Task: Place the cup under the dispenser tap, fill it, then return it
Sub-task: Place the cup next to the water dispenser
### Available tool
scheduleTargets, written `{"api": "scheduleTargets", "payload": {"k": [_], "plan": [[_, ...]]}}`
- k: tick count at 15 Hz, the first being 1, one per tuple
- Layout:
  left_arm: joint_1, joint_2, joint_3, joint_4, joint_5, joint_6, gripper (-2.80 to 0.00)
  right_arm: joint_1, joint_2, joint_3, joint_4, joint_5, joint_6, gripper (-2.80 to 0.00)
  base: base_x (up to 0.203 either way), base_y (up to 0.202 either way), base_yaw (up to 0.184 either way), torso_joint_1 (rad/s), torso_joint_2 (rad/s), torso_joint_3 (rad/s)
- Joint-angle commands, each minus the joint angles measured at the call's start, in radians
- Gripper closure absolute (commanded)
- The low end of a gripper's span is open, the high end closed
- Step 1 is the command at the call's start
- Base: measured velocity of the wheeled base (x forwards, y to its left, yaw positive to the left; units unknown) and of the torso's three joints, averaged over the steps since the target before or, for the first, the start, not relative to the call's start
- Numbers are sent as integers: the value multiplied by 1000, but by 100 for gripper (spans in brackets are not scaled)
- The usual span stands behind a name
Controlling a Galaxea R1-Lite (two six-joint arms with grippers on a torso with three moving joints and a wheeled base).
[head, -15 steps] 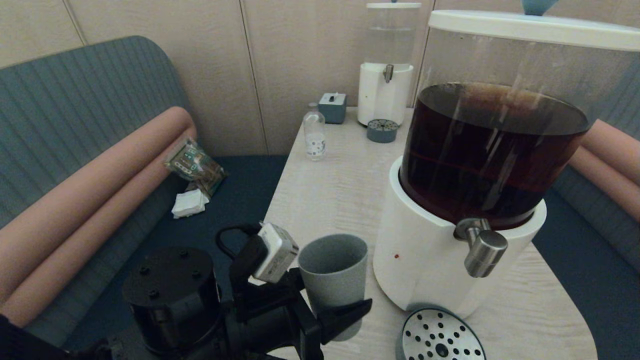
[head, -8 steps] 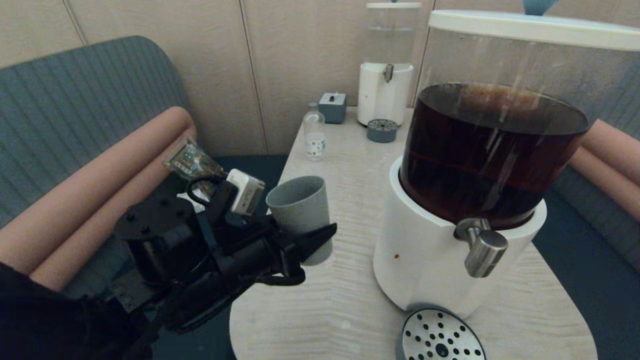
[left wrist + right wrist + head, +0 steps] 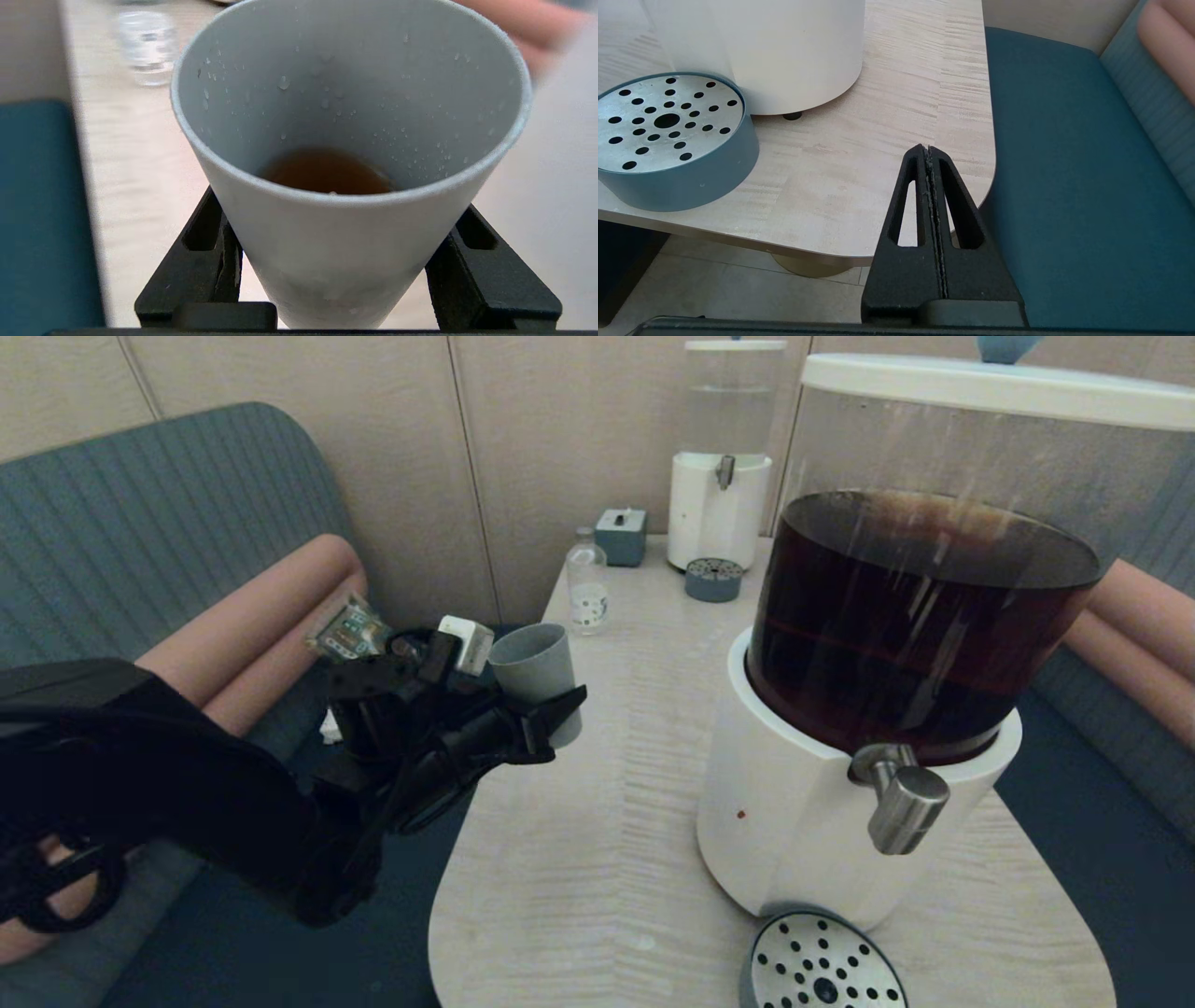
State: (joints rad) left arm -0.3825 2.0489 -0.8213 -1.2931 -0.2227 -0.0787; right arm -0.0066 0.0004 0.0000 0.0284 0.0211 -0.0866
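The grey-green cup (image 3: 532,665) stands upright at the table's left edge, with my left gripper (image 3: 551,714) shut on its lower body. In the left wrist view the cup (image 3: 345,242) sits between both black fingers (image 3: 205,261), with a little brown liquid (image 3: 327,170) at its bottom and droplets on its inner wall. Whether its base touches the table is hidden. The steel dispenser tap (image 3: 904,800) sticks out of the large white-based dispenser (image 3: 794,821), well to the cup's right. My right gripper (image 3: 927,150) is parked shut and empty off the table's near right corner.
A perforated drip tray (image 3: 822,963) lies under the tap, also in the right wrist view as the drip tray (image 3: 668,140). At the back stand a small clear-liquid dispenser (image 3: 721,485), a clear bottle (image 3: 587,590) and a grey box (image 3: 621,537). A snack packet (image 3: 347,633) lies on the left bench.
My left arm has carried the cup away from the dispenser, from the near table edge back and to the left. The right arm has not moved.
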Motion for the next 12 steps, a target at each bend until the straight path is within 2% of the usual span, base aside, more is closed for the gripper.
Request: {"api": "scheduleTargets", "payload": {"k": [1,3,7,12], "plan": [[46,115,-73,-7,-6,14,0,0,-2,2,1,0,-1,0,0,0,0,0,0,0],[82,181,-112,-8,-30,47,0,0,-2,2,1,0,-1,0,0,0,0,0,0,0],[110,260,-140,-9,-118,112,0,0,-2,2,1,0,-1,0,0,0,0,0,0,0],[111,309,-173,-11,-122,115,0,-1,-2,2,1,0,-1,0,0,0,0,0,0,0]]}}
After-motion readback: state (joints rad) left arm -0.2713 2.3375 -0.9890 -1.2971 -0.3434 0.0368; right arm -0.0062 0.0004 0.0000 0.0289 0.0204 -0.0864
